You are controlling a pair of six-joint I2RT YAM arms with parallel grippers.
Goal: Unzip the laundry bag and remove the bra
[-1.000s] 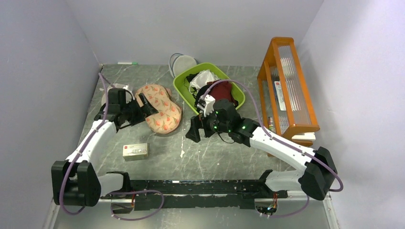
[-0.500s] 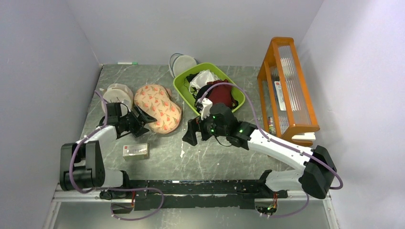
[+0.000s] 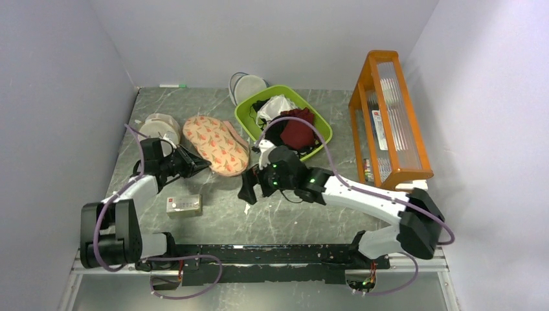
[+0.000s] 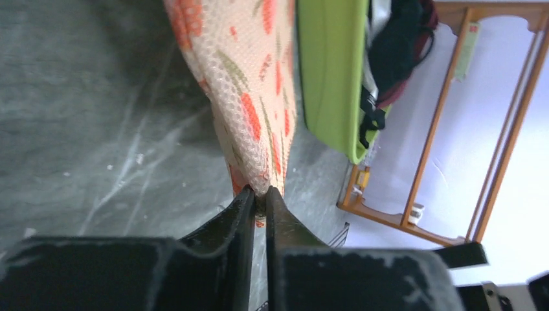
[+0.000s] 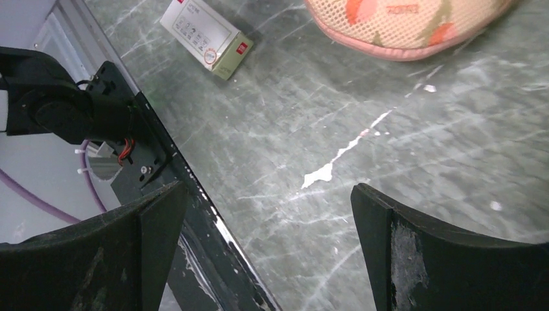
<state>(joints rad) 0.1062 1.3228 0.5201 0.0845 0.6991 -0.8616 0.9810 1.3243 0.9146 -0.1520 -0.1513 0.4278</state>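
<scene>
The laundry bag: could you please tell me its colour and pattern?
The laundry bag is peach-pink mesh with orange-red flower print, clearest in the left wrist view.

Peach-pink with orange-red flower print on the laundry bag [image 3: 215, 145]. Lime green on the basket [image 3: 245, 115] to its right, dark red on a garment [image 3: 299, 133] inside. Orange on the far-right rack [image 3: 382, 56]. Dark grey with white veins on the table [image 3: 213, 223].

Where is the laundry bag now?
Top view, left of centre: the laundry bag lies between the beige pouch and green basket, its edge pinched by the left gripper.
</scene>
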